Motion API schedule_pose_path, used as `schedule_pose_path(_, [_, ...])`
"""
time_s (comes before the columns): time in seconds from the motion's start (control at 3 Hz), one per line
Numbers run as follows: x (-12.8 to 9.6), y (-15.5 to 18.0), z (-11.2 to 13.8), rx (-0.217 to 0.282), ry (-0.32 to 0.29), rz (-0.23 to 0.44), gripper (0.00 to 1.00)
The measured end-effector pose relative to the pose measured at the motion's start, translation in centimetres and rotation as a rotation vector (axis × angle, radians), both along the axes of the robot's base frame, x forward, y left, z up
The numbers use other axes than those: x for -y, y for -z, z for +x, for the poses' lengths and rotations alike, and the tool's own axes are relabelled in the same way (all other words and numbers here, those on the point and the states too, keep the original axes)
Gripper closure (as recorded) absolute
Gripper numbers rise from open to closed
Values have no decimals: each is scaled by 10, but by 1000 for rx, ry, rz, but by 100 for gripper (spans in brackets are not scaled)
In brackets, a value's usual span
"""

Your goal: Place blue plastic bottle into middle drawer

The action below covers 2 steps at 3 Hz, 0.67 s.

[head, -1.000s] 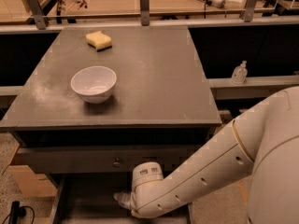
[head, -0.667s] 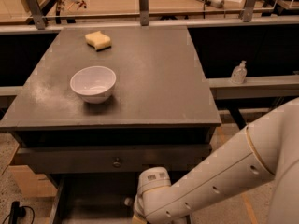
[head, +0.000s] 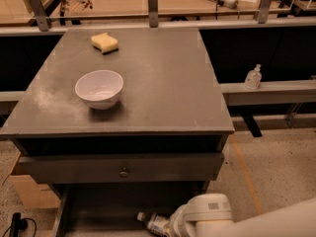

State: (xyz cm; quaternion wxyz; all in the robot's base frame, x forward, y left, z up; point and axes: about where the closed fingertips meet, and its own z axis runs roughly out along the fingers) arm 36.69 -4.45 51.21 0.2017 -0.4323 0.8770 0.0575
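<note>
The blue plastic bottle (head: pixel 154 223) shows its white cap and part of its label inside the open middle drawer (head: pixel 98 216), low in the camera view. It lies on its side, cap pointing left. My gripper (head: pixel 170 228) is at the bottle's right end, hidden behind my white wrist and arm, which come in from the lower right. The drawer is pulled out below the grey drawer front with the round knob (head: pixel 124 172).
A white bowl (head: pixel 99 88) and a yellow sponge (head: pixel 104 42) sit on the grey cabinet top (head: pixel 163 83). A small clear pump bottle (head: pixel 253 77) stands on the ledge to the right. A cardboard box (head: pixel 29 191) is at lower left.
My arm has moved lower and to the right in the view. The bottle's cap and label now show in the drawer, where earlier my wrist covered them.
</note>
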Motion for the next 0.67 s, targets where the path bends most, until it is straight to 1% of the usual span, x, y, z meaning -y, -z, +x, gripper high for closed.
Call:
schedule_pose_path(0.33, [54,-38,-13,84,119,61,91])
schedule_pose_path(0.67, [57,-48,-12,106,130,76,88])
